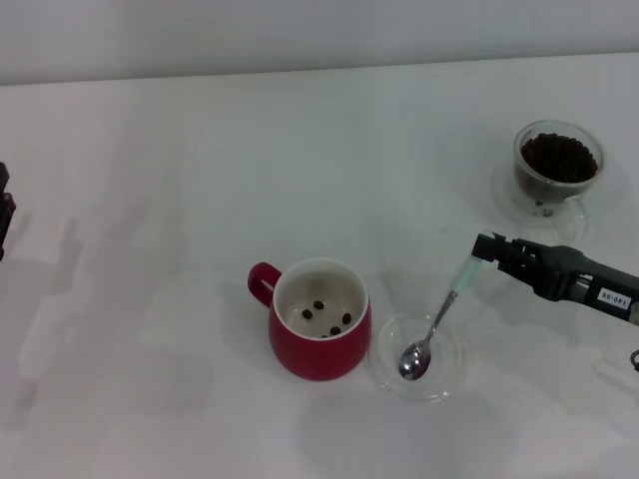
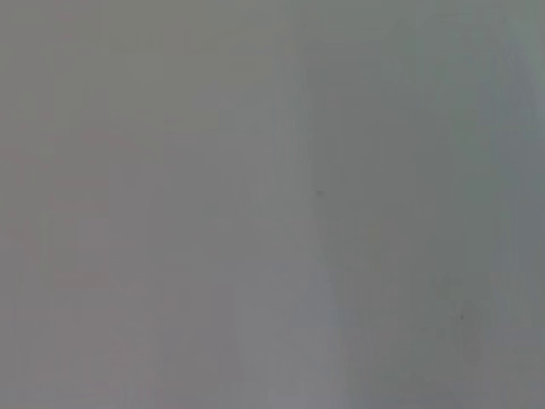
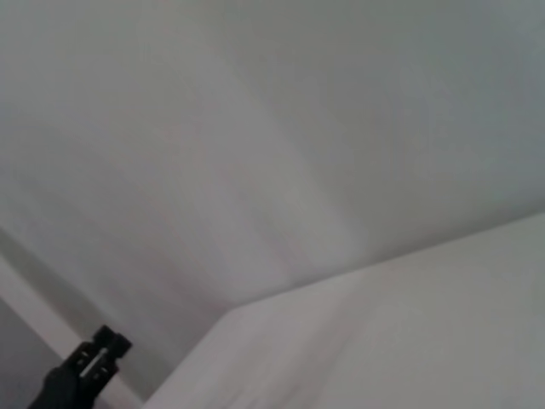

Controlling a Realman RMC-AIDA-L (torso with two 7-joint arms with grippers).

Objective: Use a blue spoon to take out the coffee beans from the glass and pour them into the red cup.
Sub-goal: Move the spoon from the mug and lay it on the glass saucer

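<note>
The blue spoon (image 1: 439,321) is gripped at its pale blue handle end by the right claw (image 1: 483,249), which is closed on it and reaches in from the 3 o'clock edge of the head view. The spoon slants down toward 7 o'clock, and its metal bowl rests in a shallow clear dish (image 1: 449,378) on the white tabletop (image 1: 150,180). No beans can be made out in the spoon's bowl. Just beside the dish, at its 9 o'clock side, the red cup (image 1: 318,334) is seen upright, with its handle pointing toward 9 o'clock and a few coffee beans (image 1: 327,317) lying on its white bottom. The glass (image 1: 557,170), filled with dark beans, stands well apart at 2 o'clock from the cup. Only a dark sliver of the left claw (image 1: 5,210) is seen at the 9 o'clock edge; whether it is open cannot be told.
</note>
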